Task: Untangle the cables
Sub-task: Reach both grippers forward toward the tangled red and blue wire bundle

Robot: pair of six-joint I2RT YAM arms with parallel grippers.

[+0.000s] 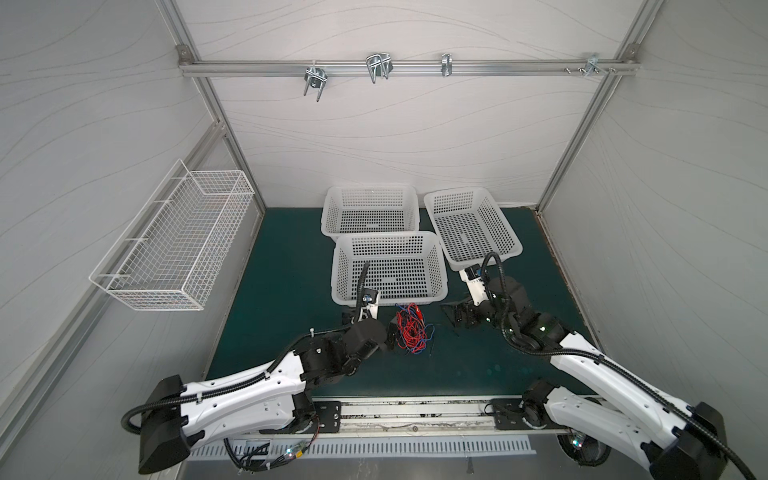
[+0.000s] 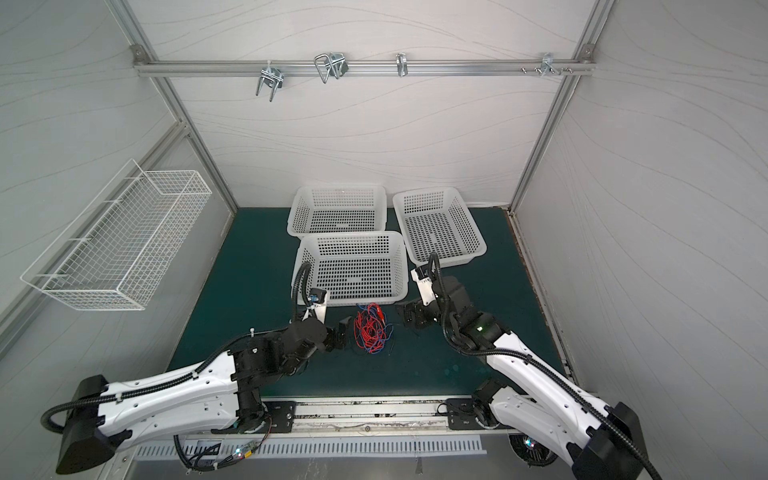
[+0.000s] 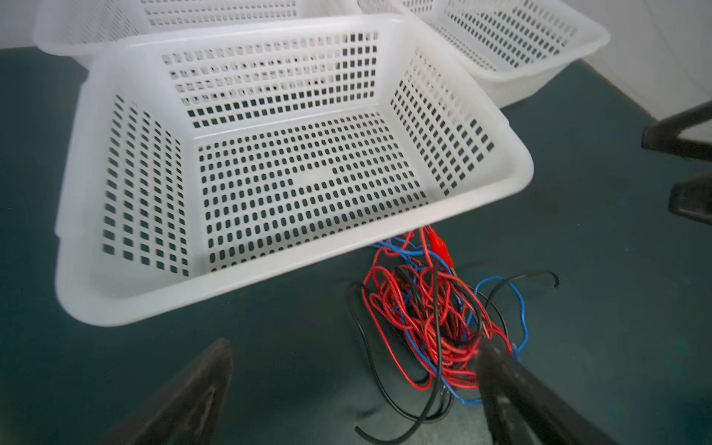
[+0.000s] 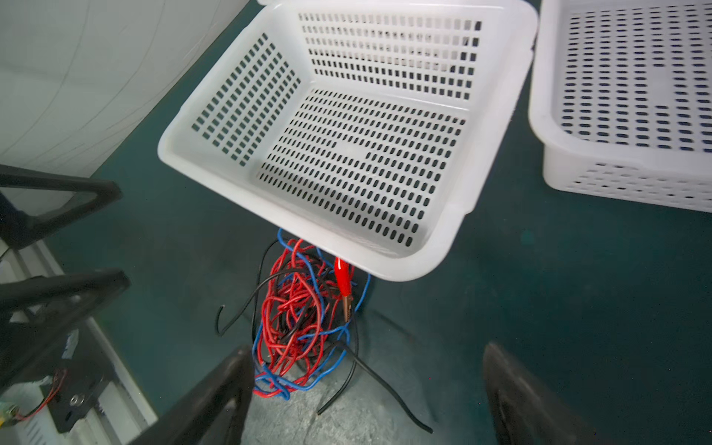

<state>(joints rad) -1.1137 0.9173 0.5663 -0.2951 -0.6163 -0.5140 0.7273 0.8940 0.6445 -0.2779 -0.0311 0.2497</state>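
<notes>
The cables [image 1: 412,328] [image 2: 371,329] lie as one tangled pile of thin red, blue and black wires on the green mat, just in front of the nearest white basket. A red alligator clip [image 4: 342,283] sits at the pile's basket side. My left gripper [image 1: 390,332] [image 3: 356,346] is open at the pile's left edge; one finger [image 3: 501,370] overlaps the tangle [image 3: 431,316]. My right gripper [image 1: 455,318] [image 4: 368,352] is open to the right of the pile [image 4: 293,319]. Loose black wire ends lie between its fingers. Neither gripper holds anything.
Three white perforated baskets stand behind the pile: the nearest [image 1: 345,266], one at the back [image 1: 332,212] and one on the right [image 1: 511,237]. A white wire basket [image 1: 174,245] hangs on the left wall. Metal hooks [image 1: 316,79] hang on the back rail.
</notes>
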